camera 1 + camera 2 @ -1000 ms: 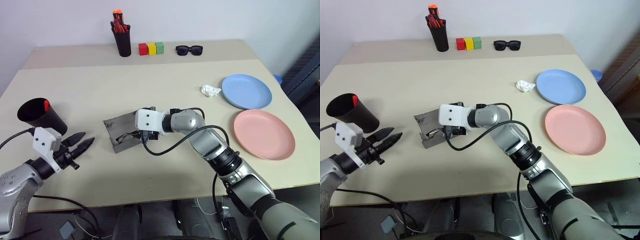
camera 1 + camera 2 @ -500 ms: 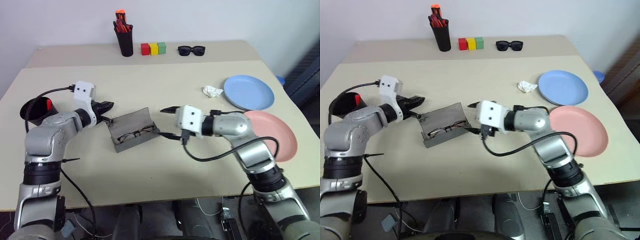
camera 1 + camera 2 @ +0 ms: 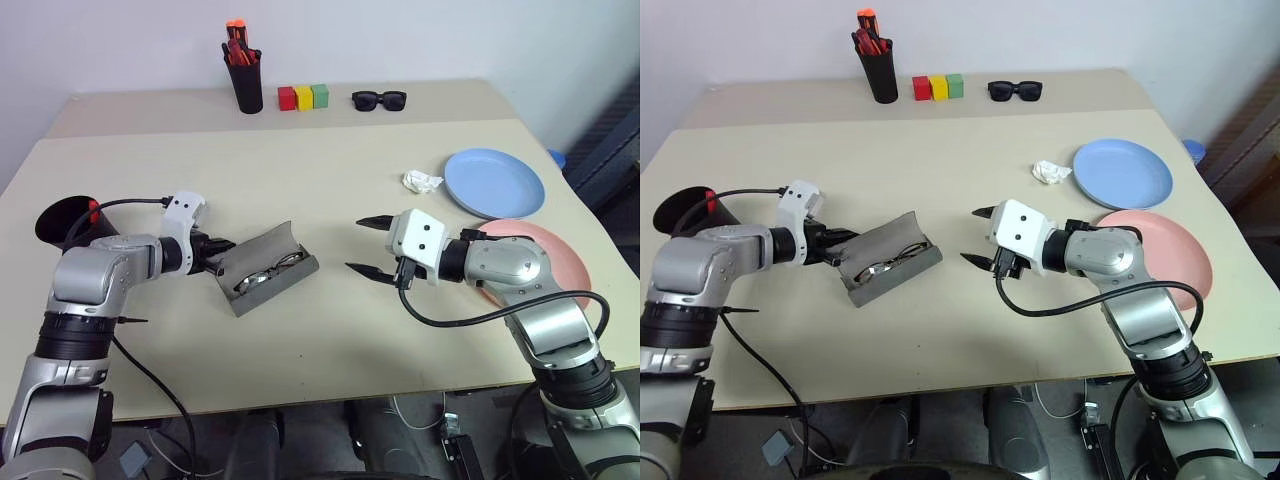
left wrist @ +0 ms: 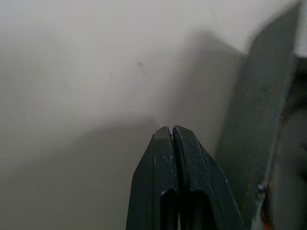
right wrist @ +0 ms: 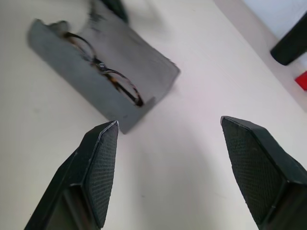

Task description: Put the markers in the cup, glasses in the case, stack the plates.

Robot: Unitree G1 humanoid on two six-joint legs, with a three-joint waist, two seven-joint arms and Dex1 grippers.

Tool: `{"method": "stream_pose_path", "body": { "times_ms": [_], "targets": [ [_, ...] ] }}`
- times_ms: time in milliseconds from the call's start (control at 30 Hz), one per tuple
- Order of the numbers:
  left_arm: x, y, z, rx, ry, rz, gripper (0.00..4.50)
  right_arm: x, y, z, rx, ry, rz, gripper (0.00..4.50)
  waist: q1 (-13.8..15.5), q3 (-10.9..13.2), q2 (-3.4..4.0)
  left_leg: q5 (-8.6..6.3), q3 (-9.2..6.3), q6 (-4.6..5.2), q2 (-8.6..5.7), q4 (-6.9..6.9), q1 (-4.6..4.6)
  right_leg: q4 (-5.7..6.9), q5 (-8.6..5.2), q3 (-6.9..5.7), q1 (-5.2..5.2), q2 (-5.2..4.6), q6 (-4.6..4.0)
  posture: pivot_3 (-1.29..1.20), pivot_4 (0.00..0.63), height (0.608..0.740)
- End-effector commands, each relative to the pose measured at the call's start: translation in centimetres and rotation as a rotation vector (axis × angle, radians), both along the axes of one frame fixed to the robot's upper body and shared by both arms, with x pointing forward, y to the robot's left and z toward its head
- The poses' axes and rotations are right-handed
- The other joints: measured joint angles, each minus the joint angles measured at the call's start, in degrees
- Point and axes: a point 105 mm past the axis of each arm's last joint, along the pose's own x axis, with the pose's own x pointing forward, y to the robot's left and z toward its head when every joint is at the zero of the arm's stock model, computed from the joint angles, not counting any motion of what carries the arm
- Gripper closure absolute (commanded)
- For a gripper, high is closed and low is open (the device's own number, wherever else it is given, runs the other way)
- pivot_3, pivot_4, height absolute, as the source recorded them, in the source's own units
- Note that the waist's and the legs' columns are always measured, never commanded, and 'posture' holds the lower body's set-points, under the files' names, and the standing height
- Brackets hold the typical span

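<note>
The grey case [image 3: 285, 284] lies open mid-table with the wire-framed glasses [image 3: 268, 270] inside it, also plain in the right wrist view as the glasses [image 5: 111, 73]. My left gripper [image 3: 225, 248] is shut, its tips at the back of the raised lid [image 4: 261, 115]. My right gripper [image 3: 357, 244] stands open and empty a hand's width to the right of the case. The black cup [image 3: 58, 224] sits at the far left, a marker's red end [image 3: 93, 207] showing in its mouth. At the right lie the blue plate [image 3: 495, 182] and the pink plate [image 3: 1170, 238], side by side, the pink one partly behind my right arm.
A black pen holder [image 3: 244, 84] with red-orange markers, three coloured blocks [image 3: 303, 97] and black sunglasses [image 3: 378, 99] line the back of the table. A crumpled white tissue [image 3: 421, 181] lies left of the blue plate.
My left arm swung in from the front left to the case's lid, its gripper going shut. My right gripper drew back out of the case to the right, leaving the glasses inside.
</note>
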Motion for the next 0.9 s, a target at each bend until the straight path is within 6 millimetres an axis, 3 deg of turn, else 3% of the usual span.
{"method": "stream_pose_path", "body": {
  "times_ms": [33, 233, 333, 533, 667, 900],
  "targets": [
    [-2.0, -2.1, 1.4, 0.0, -0.079, -0.169, 4.47, 0.8, -0.9, 0.5, -0.015, -0.04, -0.039, 1.04, 0.1, 0.0, 0.0, 0.0, 0.01, 0.0, 0.0, 0.0, 0.0, -0.01, -0.02, 0.0, 0.0, 0.0, -0.04, 0.0, 0.15, 0.74],
    [-4.0, -3.5, 1.1, 0.0, -0.095, -0.259, 4.47, 1.9, -1.5, 0.6, -0.009, -0.048, -0.073, 1.04, 0.6, 0.0, 0.01, 0.0, 0.04, 0.0, 0.0, 0.02, 0.0, -0.02, -0.1, 0.03, 0.0, -0.01, -0.18, 0.0, 0.15, 0.74],
    [-5.0, -4.0, 0.5, 0.044, -0.12, -0.311, 4.47, 3.3, -2.9, 0.9, -0.005, -0.051, -0.157, 1.04, 0.6, 0.0, 0.01, 0.0, 0.05, 0.0, 0.0, 0.01, 0.01, -0.02, -0.1, 0.03, 0.0, 0.0, -0.18, 0.0, 0.15, 0.74],
    [-3.7, -4.4, 3.7, -0.075, -0.457, -0.257, 4.47, 9.0, -11.0, 1.1, -0.123, -0.111, -0.577, 1.04, 1.3, 0.0, 0.02, 0.0, 0.16, 0.0, -0.01, 0.12, -0.02, -0.09, -0.1, 0.09, 0.02, -0.06, -0.25, 0.0, 0.15, 0.74],
    [-4.1, -4.5, 3.1, -0.085, -0.483, -0.255, 4.47, 11.5, -15.8, -0.1, -0.21, -0.11, -0.796, 1.04, 1.2, 0.0, 0.03, 0.0, 0.2, 0.0, -0.03, 0.1, -0.03, -0.12, -0.09, 0.11, 0.01, -0.09, -0.24, 0.0, 0.15, 0.74],
    [-4.4, -5.2, 3.2, -0.133, -0.498, -0.251, 4.47, 13.6, -18.5, -2.9, -0.237, -0.051, -0.905, 1.04, 0.4, 0.0, 0.05, 0.0, 0.25, 0.0, -0.03, 0.03, 0.03, -0.09, -0.03, 0.17, 0.0, -0.06, -0.13, 0.0, 0.15, 0.74]
  ]
}}
